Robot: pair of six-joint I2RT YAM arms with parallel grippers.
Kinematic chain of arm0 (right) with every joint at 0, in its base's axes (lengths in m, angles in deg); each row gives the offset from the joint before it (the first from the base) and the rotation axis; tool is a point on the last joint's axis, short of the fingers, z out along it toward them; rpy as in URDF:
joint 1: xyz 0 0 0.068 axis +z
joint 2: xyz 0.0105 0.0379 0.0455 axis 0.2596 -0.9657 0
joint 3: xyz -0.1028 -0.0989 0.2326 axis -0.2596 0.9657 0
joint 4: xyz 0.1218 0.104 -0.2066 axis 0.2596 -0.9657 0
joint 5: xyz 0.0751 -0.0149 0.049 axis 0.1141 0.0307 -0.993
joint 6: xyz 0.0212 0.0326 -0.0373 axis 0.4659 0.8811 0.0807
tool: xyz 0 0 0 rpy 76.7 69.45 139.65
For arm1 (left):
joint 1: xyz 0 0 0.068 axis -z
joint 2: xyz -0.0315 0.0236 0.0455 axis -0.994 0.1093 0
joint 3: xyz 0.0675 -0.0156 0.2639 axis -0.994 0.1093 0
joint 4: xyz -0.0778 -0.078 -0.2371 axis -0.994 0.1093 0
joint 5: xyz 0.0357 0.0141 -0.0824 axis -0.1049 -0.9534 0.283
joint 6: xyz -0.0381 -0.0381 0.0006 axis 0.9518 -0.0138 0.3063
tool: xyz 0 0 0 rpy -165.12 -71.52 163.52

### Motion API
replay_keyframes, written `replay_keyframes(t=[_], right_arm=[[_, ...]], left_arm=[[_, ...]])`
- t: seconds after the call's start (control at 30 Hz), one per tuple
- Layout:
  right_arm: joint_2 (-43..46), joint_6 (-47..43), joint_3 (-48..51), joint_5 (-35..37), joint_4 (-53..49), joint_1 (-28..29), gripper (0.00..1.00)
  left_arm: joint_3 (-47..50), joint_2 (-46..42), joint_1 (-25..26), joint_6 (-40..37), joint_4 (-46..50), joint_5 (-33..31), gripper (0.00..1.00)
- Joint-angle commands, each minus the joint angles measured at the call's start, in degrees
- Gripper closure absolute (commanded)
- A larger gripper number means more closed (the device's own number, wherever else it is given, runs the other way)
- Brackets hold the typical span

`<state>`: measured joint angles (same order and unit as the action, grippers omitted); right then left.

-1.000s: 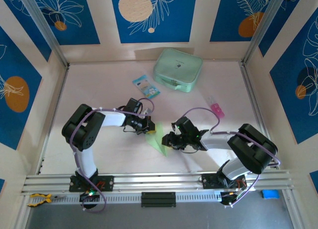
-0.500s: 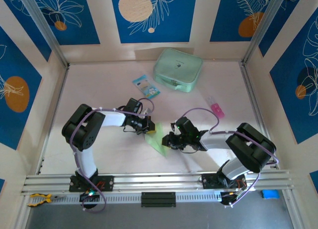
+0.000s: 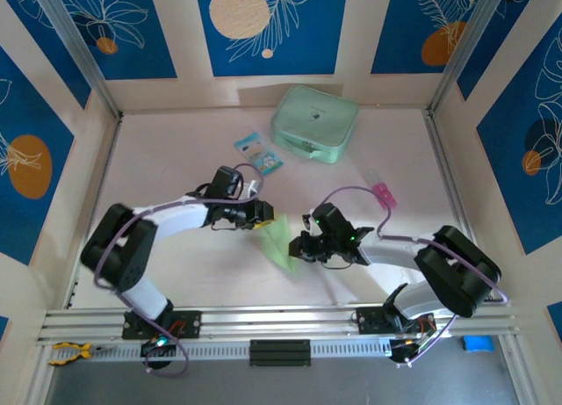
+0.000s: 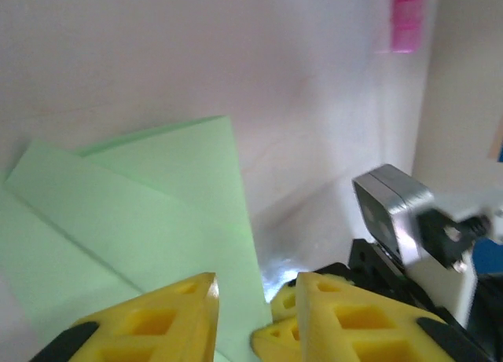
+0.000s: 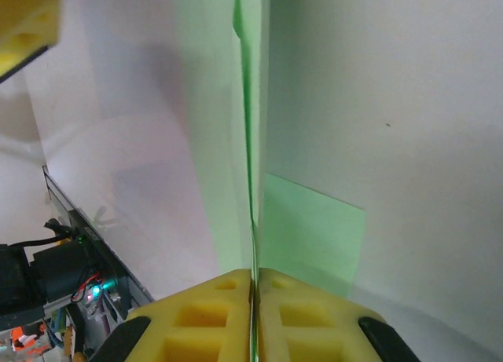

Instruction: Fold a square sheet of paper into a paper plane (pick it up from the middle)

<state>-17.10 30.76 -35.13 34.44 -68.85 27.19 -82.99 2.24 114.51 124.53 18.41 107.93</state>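
Pale green square sheet of paper [image 3: 277,240] (folded, overlapping layers) forms a pointed shape.

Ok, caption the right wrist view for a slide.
Right end effector shut on the creased light-green paper, seen edge-on.

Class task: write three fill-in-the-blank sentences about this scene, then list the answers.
The right gripper is shut on the ___ paper.
The left gripper has ___ fingers.
In the top view, the case lies to the ___ of the packet.
Answers: green; yellow; right.
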Motion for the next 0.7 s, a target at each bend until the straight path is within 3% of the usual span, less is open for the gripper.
replay_keyframes(t=[0.0,0.3,0.4,0.53,0.67], right_arm=[[5.33,-6.04,-3.58,1.66,-11.72,-0.31,0.89],[15.68,-13.22,-12.77,11.75,-40.86,0.02,0.9],[17.09,-15.75,-14.96,17.81,-46.65,0.16,0.92],[16.63,-16.7,-19.51,27.24,-51.68,1.17,0.92],[13.06,-15.64,-26.03,37.76,-57.73,3.0,0.91]], left_arm=[[3.36,-6.41,0.7,1.92,1.53,-5.05,0.63],[7.45,-21.22,4.07,4.13,10.06,-15.2,0.57],[7.86,-26.01,4.49,3.47,13.83,-17.12,0.57],[8.16,-32.04,4.11,-0.65,21.53,-23.18,0.48],[6.45,-31.66,2.37,-4.95,23.28,-24.09,0.45]])
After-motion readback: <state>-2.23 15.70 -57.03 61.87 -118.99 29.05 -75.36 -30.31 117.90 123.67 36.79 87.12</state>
